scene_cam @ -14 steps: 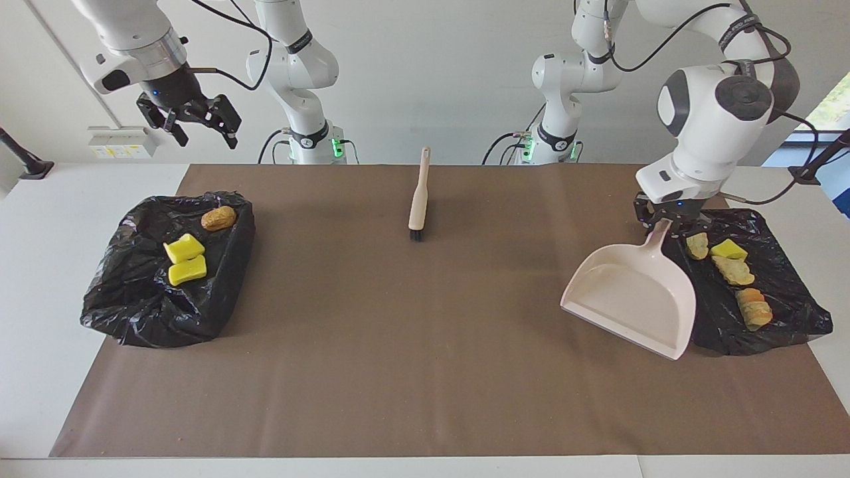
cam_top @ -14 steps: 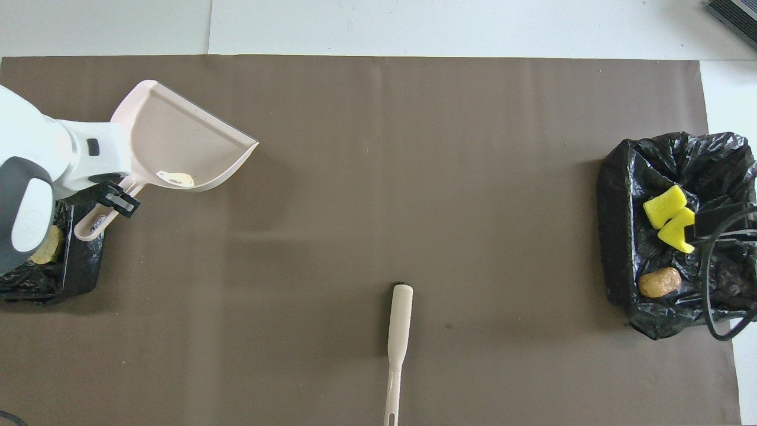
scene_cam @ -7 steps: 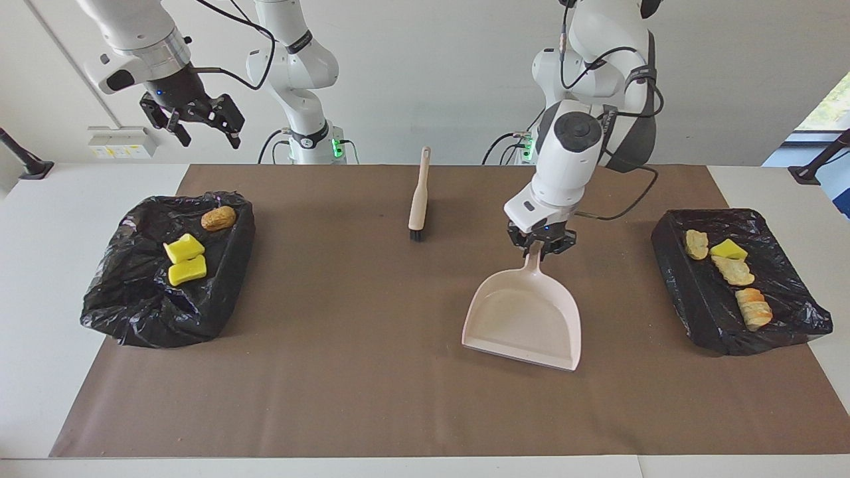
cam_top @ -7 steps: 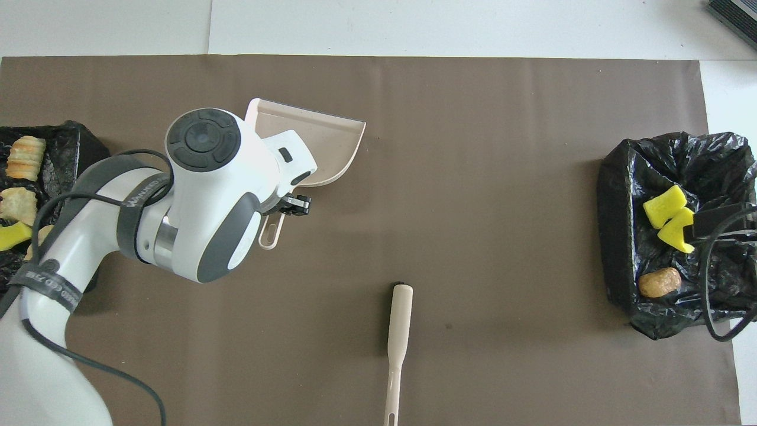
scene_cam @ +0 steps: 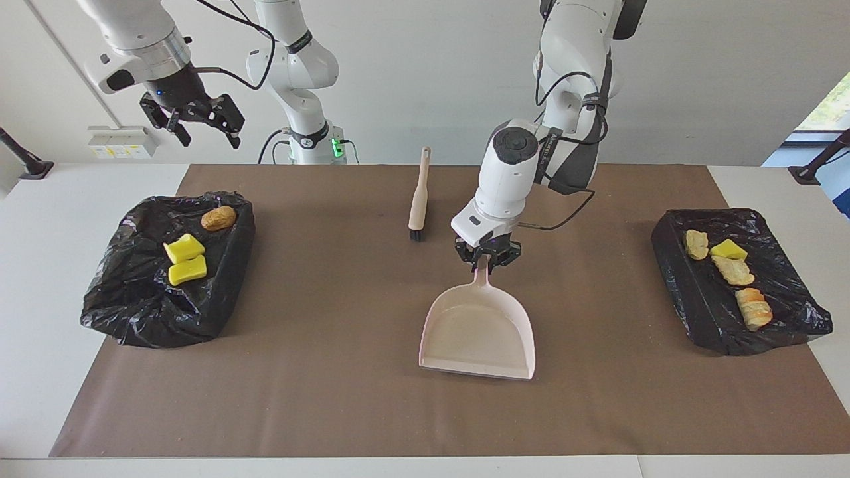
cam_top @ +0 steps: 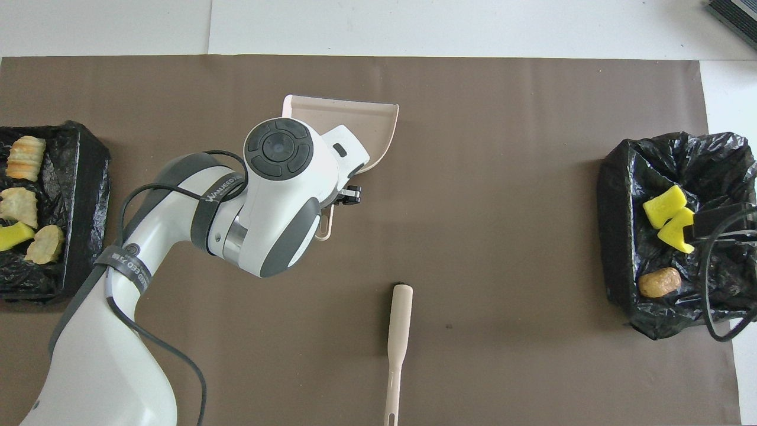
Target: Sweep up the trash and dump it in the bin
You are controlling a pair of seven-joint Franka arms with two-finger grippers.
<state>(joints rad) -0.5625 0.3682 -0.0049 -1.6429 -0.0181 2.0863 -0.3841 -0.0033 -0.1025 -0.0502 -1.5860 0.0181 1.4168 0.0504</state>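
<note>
My left gripper (scene_cam: 488, 255) is shut on the handle of the pale dustpan (scene_cam: 478, 332), which lies low over the middle of the brown mat and looks empty. The dustpan also shows in the overhead view (cam_top: 355, 118), partly under the left arm. The trash lies in two black-lined bins. Tan lumps (scene_cam: 734, 271) and a yellow chunk (scene_cam: 728, 249) are in the bin (scene_cam: 671, 265) at the left arm's end. Two yellow chunks (scene_cam: 184, 259) and a brown lump (scene_cam: 218, 218) are in the bin (scene_cam: 133, 312) at the right arm's end. My right gripper (scene_cam: 206, 136) is open and empty, high over that bin.
A pale brush (scene_cam: 418, 196) with dark bristles lies on the mat near the robots, beside the dustpan's handle; it also shows in the overhead view (cam_top: 397, 337). The brown mat (scene_cam: 332, 398) covers most of the white table.
My left gripper has carried the dustpan from the bin at the left arm's end to the middle of the mat. The right arm has barely moved.
</note>
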